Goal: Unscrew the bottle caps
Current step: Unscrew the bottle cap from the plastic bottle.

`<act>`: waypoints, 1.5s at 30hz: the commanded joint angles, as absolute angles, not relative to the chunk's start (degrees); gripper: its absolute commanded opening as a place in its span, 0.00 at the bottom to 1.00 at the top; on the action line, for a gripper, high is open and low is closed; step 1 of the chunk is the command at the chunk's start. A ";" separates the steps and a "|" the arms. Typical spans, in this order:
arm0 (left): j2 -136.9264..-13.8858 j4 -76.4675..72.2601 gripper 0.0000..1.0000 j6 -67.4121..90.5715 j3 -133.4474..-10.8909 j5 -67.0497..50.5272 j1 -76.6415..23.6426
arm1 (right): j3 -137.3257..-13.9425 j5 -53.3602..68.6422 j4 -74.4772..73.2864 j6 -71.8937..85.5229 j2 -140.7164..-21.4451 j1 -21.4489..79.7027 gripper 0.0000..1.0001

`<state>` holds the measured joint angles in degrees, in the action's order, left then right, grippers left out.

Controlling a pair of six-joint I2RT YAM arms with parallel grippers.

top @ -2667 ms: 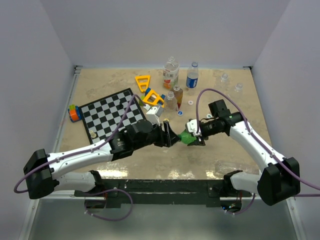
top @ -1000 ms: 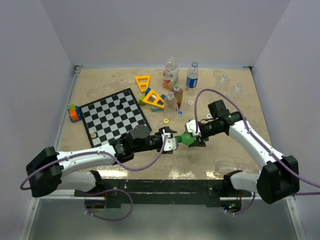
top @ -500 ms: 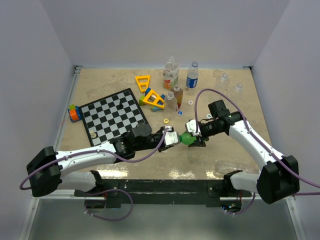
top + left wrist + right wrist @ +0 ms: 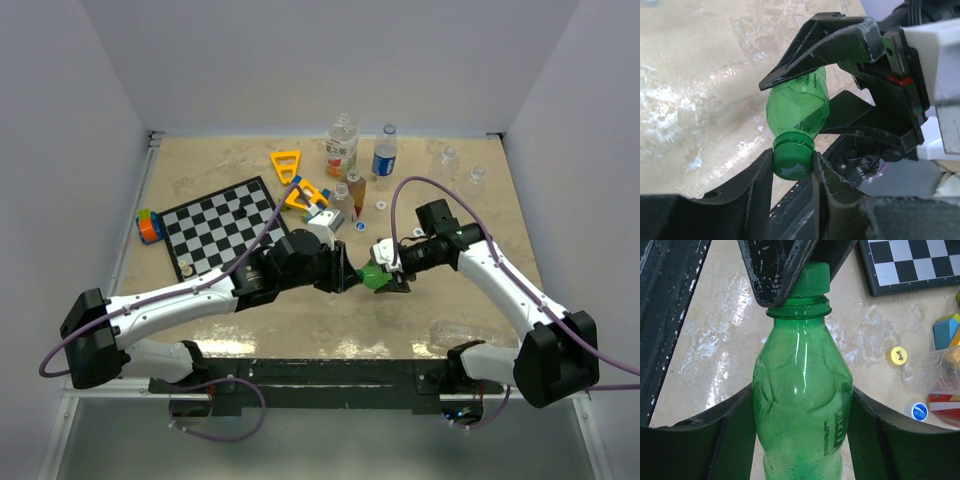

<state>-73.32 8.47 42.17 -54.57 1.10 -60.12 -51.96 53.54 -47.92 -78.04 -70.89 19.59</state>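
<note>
A small green bottle [image 4: 375,277] hangs tilted above the table's front middle, neck pointing up and left. My right gripper [image 4: 802,392] is shut on the green bottle [image 4: 802,405], one finger on each side of its body. My left gripper [image 4: 792,156] is shut on the bottle's green cap [image 4: 793,157], which sits squeezed between both fingers. In the top view the left gripper [image 4: 346,275] meets the bottle from the left. The right wrist view shows the green cap [image 4: 810,279] at the top, partly covered by the left fingers [image 4: 772,270].
A chessboard [image 4: 225,235] lies at the left, with coloured blocks [image 4: 148,225] beside it. Yellow triangular frames [image 4: 286,163] and labelled bottles [image 4: 341,147] [image 4: 385,152] stand at the back. Small clear bottles [image 4: 449,158] sit at the back right. Loose yellow [image 4: 898,355] and blue [image 4: 916,410] caps lie on the table.
The left gripper has shut on the green cap and its wrist has rolled, bringing the white camera housing to the top. The right arm and the bottle have stayed put.
</note>
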 commanded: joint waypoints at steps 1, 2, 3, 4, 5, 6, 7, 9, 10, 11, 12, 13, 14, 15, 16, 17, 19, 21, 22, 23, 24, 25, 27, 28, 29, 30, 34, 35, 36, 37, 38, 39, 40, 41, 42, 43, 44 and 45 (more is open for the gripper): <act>-72.25 11.60 0.00 52.38 -57.83 6.59 -59.41 | -51.94 52.82 -48.96 -78.57 -70.84 19.78 0.00; -71.81 11.86 0.00 52.38 -57.75 7.11 -59.41 | -51.94 52.74 -48.96 -78.49 -70.93 19.78 0.00; -71.28 11.78 0.00 52.12 -57.57 7.73 -59.41 | -51.94 52.65 -48.96 -78.49 -70.84 19.86 0.00; -70.84 11.34 0.04 51.42 -57.13 7.82 -59.41 | -51.94 52.73 -48.96 -78.49 -70.93 19.78 0.00; -70.14 10.99 0.15 50.81 -56.87 7.74 -59.41 | -51.94 52.73 -49.04 -78.49 -70.93 19.86 0.00; -69.61 10.20 0.22 49.15 -56.34 7.39 -59.41 | -51.94 52.73 -49.04 -78.40 -70.93 19.86 0.00; -69.00 9.24 0.34 47.83 -55.64 5.64 -59.41 | -51.94 52.73 -48.96 -78.49 -70.93 19.78 0.00; -68.12 8.88 0.56 44.32 -55.37 3.35 -59.41 | -51.94 52.65 -49.04 -78.49 -70.84 19.78 0.00; -67.59 9.22 0.66 42.82 -55.46 2.56 -59.41 | -51.94 52.73 -48.96 -78.49 -70.93 19.86 0.00; -67.15 9.92 0.72 41.24 -55.55 2.55 -59.33 | -52.03 52.73 -49.04 -78.49 -70.93 19.78 0.00; -66.54 10.45 0.77 39.65 -55.37 2.81 -59.33 | -51.94 52.73 -48.87 -78.49 -71.10 19.86 0.00; -65.66 11.07 0.83 37.81 -55.11 2.99 -59.33 | -51.94 52.73 -48.95 -78.49 -71.02 19.86 0.00; -64.96 11.86 0.85 36.31 -54.85 3.08 -59.33 | -51.94 52.73 -48.87 -78.49 -71.02 19.78 0.00; -63.99 12.30 0.87 34.65 -54.32 2.90 -59.24 | -51.94 52.73 -48.87 -78.49 -71.02 19.86 0.00; -63.11 12.65 0.89 32.63 -53.88 2.81 -59.24 | -52.03 52.65 -48.87 -78.40 -71.02 19.86 0.00; -62.15 13.09 0.90 31.30 -53.18 2.64 -59.24 | -52.03 52.65 -48.95 -78.40 -71.10 19.86 0.00; -60.13 13.71 0.91 27.18 -51.42 2.20 -59.24 | -51.94 52.65 -48.78 -78.40 -71.19 19.78 0.00; -58.02 14.24 0.92 23.31 -49.75 1.06 -59.24 | -51.94 52.65 -48.78 -78.40 -71.19 19.78 0.00; -56.70 13.89 0.92 21.64 -48.62 0.53 -59.24 | -51.94 52.65 -48.78 -78.40 -71.19 19.86 0.00; -55.21 13.10 0.92 19.36 -47.73 0.27 -59.24 | -51.94 52.65 -48.78 -78.31 -71.28 19.86 0.00; -53.80 12.05 0.93 16.03 -46.51 -2.17 -59.33 | -51.94 52.65 -48.78 -78.40 -71.28 19.86 0.00; -51.79 10.21 0.93 11.30 -45.02 -4.02 -59.24 | -51.94 52.65 -48.78 -78.40 -71.28 19.86 0.00; -48.09 6.79 0.93 2.94 -42.03 -5.70 -59.24 | -51.94 52.65 -48.78 -78.40 -71.28 19.86 0.00; -46.34 4.68 0.93 -1.45 -40.18 -6.58 -59.24 | -51.94 52.65 -48.78 -78.40 -71.28 19.86 0.00; -44.93 2.22 0.94 -5.84 -37.82 -7.64 -59.24 | -51.86 52.65 -48.78 -78.49 -71.28 19.86 0.00; -43.69 -1.28 0.94 -9.37 -35.97 -8.52 -59.24 | -51.86 52.65 -48.78 -78.49 -71.28 19.86 0.00; -44.02 -6.76 0.94 -21.16 -32.52 -10.90 -59.24 | -51.86 52.65 -48.78 -78.49 -71.45 19.86 0.00; -45.16 -6.77 0.94 -22.40 -32.78 -10.99 -59.24 | -51.86 52.65 -48.78 -78.49 -71.46 19.86 0.00; -46.83 -6.51 0.94 -23.54 -33.48 -11.07 -59.24 | -51.94 52.56 -48.78 -78.49 -71.54 19.86 0.00; -48.15 -6.16 0.94 -24.42 -34.10 -11.42 -59.24 | -51.86 52.65 -48.87 -78.40 -71.54 19.78 0.00; -49.56 -6.50 0.94 -25.04 -34.36 -11.86 -59.24 | -51.86 52.56 -48.87 -78.49 -71.54 19.86 0.00; -50.70 -7.03 0.94 -25.74 -34.54 -12.13 -59.24 | -51.94 52.47 -48.78 -78.49 -71.63 19.86 0.00; -51.58 -7.90 0.93 -26.27 -34.28 -12.48 -59.24 | -51.86 52.56 -48.78 -78.49 -71.63 19.86 0.00; -52.55 -8.69 0.93 -26.89 -34.19 -12.92 -59.33 | -51.94 52.56 -48.87 -78.49 -71.80 19.86 0.00; -53.34 -9.48 0.93 -27.50 -34.28 -13.35 -59.33 | -51.94 52.47 -48.87 -78.49 -71.63 19.86 0.00; -54.22 -10.45 0.93 -27.77 -34.28 -13.71 -59.33 | -51.94 52.56 -48.87 -78.49 -71.63 19.86 0.00; -55.19 -11.07 0.92 -28.38 -34.45 -14.58 -59.33 | -51.86 52.56 -48.87 -78.57 -71.63 19.86 0.00; -55.63 -12.21 0.92 -28.82 -34.28 -15.20 -59.33 | -51.94 52.56 -48.87 -78.57 -71.63 19.86 0.00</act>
